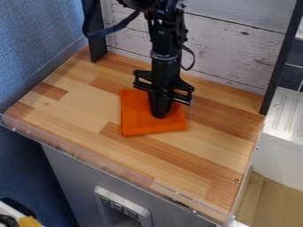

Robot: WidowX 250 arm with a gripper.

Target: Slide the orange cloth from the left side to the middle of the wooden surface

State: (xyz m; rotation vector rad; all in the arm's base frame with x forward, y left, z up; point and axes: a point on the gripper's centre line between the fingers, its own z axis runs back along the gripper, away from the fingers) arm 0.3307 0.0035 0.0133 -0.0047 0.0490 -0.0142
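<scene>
orange cloth (139,122): lies flat on the light and dark wood-strip worktop (77,106), near its middle and toward the rear wall. outline is roughly square; one corner points to the front left of the view.

gripper (160,115): black, hangs nearly upright from the top edge of the view, its tip over the cloth's rear half. contact between tip and cloth cannot be confirmed. whether the gripper is spread, pressed together or pinching fabric cannot be told from this angle.

surroundings: whitewashed plank panel (237,48) stands behind the worktop, between a black left post (97,37) and a black right post (279,62). a transparent strip (89,154) runs along the front edge, above a grey cabinet front (66,173) fitted with a switch panel (120,205). blue wall (35,40) adjoins at the left of the view; a white ribbed unit (285,111) stands at the right.
</scene>
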